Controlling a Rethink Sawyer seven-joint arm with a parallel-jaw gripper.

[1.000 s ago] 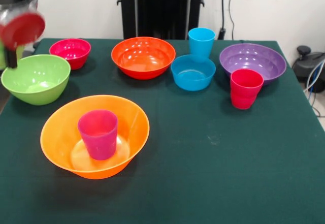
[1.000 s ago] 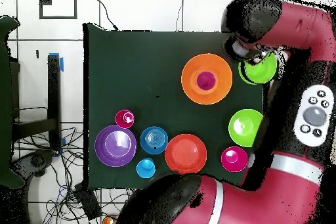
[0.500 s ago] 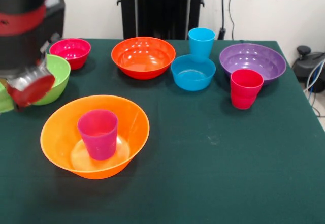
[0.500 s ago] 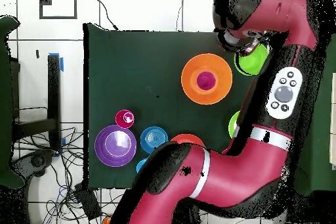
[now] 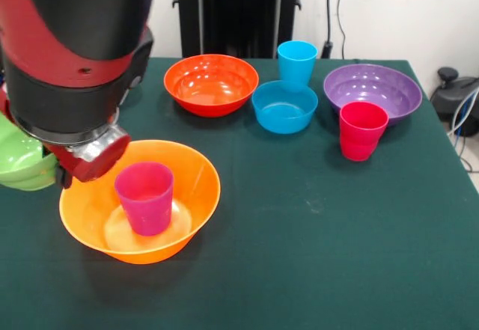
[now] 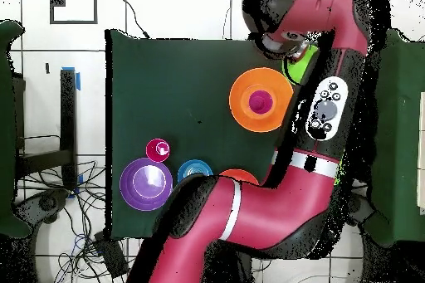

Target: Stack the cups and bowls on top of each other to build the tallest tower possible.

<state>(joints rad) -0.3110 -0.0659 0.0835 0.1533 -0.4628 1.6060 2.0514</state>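
Observation:
The large orange bowl (image 5: 183,167) (image 6: 246,100) stands at the front left with the purple-magenta cup (image 5: 144,197) (image 6: 261,100) upright inside it. My gripper (image 5: 60,171) (image 6: 295,54) is beside the orange bowl's left rim, shut on a lime green bowl (image 5: 19,162) (image 6: 300,65) held above the table near its edge. The red-orange bowl (image 5: 211,83), small blue bowl (image 5: 284,106), sky blue cup (image 5: 297,62), purple bowl (image 5: 372,90) and red-pink cup (image 5: 362,130) stand along the back and right. The arm hides the other green bowl and the small pink-red bowl.
My thick red and black arm (image 5: 75,53) (image 6: 319,122) fills the left of the front view and crosses the table's side in the overhead view. Bare dark green cloth (image 5: 322,255) lies at the front right.
The arm has swung in from the left towards the orange bowl, carrying the lime green bowl with it. It now covers the pink-red bowl and the other green bowl.

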